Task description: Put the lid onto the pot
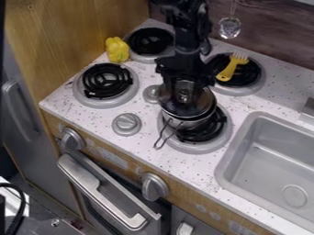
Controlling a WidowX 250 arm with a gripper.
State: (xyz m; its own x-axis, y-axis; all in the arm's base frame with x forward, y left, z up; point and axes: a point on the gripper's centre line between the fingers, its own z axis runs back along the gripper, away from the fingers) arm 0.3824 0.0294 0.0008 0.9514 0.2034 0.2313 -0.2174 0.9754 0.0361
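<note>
The black gripper (184, 83) hangs from the top edge over the front right burner, directly at the top of the lid. The round, dark see-through lid (195, 104) has a knob near its middle, close under the gripper. Below the lid is the small metal pot (189, 124), on the front right burner with its wire handle pointing toward the front left. The lid covers most of the pot's opening and looks shifted toward the back; whether it touches the rim cannot be told.
A yellow pepper (117, 49) sits between the left burners. The yellow fork (232, 67) lies on the back right burner. The sink (270, 156) is at the right, and a metal utensil (230, 27) hangs at the back wall. Grey knobs (126, 124) stand on the stovetop.
</note>
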